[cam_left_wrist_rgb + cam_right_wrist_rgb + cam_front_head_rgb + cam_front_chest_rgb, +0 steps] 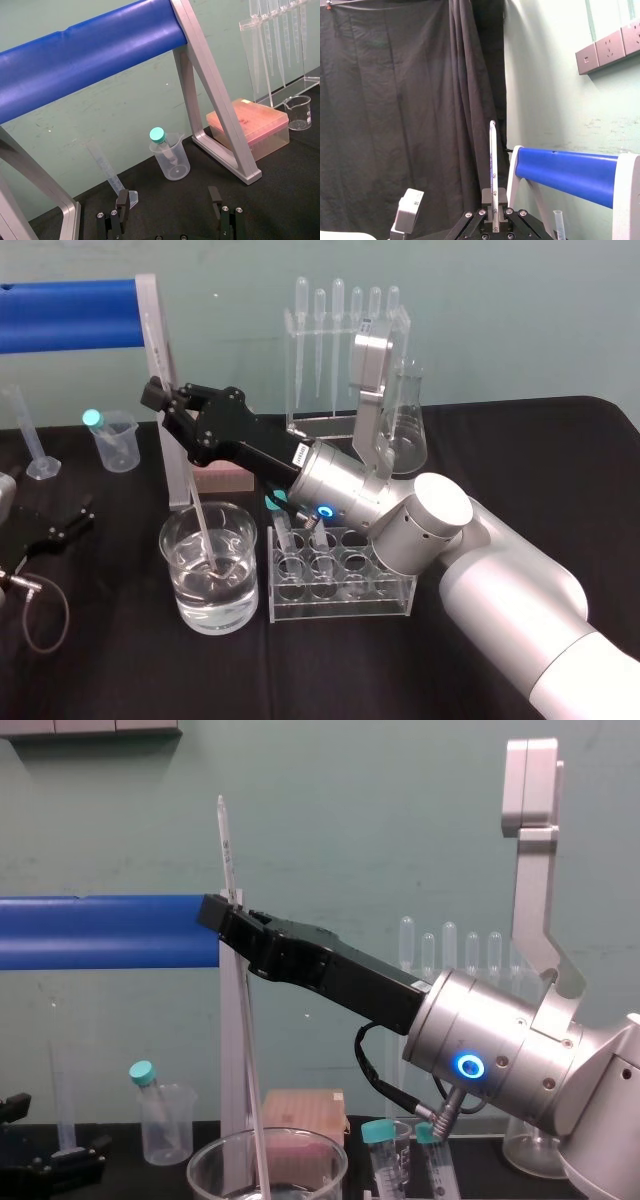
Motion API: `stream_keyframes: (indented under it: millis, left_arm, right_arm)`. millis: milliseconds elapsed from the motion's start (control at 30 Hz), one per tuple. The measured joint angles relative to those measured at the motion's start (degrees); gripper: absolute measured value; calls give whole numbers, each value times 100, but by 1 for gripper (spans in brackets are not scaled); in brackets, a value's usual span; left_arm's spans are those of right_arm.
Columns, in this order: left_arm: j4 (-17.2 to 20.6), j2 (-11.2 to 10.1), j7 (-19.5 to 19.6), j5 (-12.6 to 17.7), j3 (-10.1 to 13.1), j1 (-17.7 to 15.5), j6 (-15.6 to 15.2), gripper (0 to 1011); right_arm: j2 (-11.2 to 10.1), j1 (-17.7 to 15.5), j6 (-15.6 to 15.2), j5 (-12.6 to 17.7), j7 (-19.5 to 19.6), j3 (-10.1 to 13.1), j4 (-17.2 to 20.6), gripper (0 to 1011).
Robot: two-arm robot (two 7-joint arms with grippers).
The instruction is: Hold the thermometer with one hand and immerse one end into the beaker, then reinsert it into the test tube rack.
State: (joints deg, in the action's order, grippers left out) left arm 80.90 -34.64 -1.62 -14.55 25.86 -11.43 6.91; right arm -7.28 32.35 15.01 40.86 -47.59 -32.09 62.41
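**Right arm (520,610) across the rack, thermometer dipped in the beaker**

Nearest of all, the arm's white shell and silver wrist (340,490) with its glowing blue ring reach in from the right, covering part of the clear test tube rack (340,585). The rack holds teal-capped tubes (378,1130).

The right end effector (158,390) is closed narrow on the thermometer (197,515), pinching it partway up. The rod leans slightly. Its lower end sits under the clear liquid in the beaker (185,610), which is roughly half full and stands just left of the rack. On the thermometer's scale, 40 and 50 can be read in the right wrist view. A white sticker on the black end effector is too small to read.

Close behind the rod rises the grey upright of a frame with a blue bar (65,313). Further back stand a pipette stand (345,350), a conical flask (405,430), a pink box (250,125), a small plastic cup (112,440) holding a teal-capped tube, and a measuring cylinder (35,435).

The left end effector (169,200) lies parked low at the left of the black bench (560,460), fingers wide apart.
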Motion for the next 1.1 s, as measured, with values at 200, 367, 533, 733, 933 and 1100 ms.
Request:
stream_keyframes:
  millis: [200,367,533,733,933,1100]
  left_arm:
    - [0,0,0,0,0,0,0,1008]
    - [0,0,0,0,0,0,0,1008]
    - [0,0,0,0,0,0,0,1008]
    - [0,0,0,0,0,0,0,1008]
    - [0,0,0,0,0,0,0,1008]
    - [0,0,0,0,0,0,0,1008]
  right_arm:
    - [1,1,-2,3,3,2,0,57]
    - [1,3,-4,5,5,5,-1,57]
    - [1,4,-7,7,6,6,-3,57]
    - [1,4,-10,10,6,6,-5,57]
    - [1,4,-10,12,6,6,-8,57]
    - [1,4,-10,13,6,6,-8,57]
